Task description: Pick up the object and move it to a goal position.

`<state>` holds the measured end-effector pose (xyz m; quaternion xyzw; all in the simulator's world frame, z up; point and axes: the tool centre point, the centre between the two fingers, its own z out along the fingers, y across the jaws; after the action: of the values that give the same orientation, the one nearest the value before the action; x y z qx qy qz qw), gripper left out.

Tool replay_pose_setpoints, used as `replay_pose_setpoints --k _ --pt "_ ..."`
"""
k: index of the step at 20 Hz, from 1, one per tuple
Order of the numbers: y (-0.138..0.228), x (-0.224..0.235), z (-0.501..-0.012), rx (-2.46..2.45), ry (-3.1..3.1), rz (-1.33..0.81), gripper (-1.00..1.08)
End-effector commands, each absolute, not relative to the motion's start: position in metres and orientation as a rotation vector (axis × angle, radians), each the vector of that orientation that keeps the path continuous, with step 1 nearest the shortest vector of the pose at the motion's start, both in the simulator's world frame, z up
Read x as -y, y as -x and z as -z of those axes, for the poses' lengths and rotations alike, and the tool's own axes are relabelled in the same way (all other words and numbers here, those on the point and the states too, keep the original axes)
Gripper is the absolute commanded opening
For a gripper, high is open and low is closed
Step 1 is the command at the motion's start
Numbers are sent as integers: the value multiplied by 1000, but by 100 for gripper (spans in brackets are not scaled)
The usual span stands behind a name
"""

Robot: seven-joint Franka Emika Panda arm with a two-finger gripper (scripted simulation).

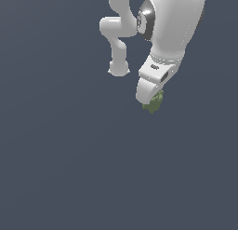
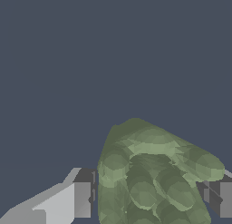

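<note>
The object [image 1: 153, 102] is a small lumpy olive-green item with a bumpy surface. In the exterior view it sticks out just below my white gripper [image 1: 149, 98], right of centre in the upper half. In the wrist view the object [image 2: 149, 173] fills the space between my two fingers [image 2: 84, 198], which press on it from both sides. My gripper [image 2: 152, 198] is shut on it. The fingertips are hidden in the exterior view. Whether the object touches the floor cannot be told.
A plain dark grey-blue floor [image 1: 69, 168] fills both views. The arm's white links [image 1: 118, 43] rise behind the gripper at the top of the exterior view. No other object or marker shows.
</note>
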<state>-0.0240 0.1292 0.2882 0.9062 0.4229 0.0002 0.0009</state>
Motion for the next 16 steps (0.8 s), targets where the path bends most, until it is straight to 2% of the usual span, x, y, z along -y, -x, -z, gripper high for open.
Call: replay_pose_setpoints --k 1,9,16 --pt "26 -147 -314 -1328 -2846 1 -100" --pt "26 -197 -387 -1327 -2847 0 -100" --pt "25 -222 -425 -1325 -2849 0 -100"
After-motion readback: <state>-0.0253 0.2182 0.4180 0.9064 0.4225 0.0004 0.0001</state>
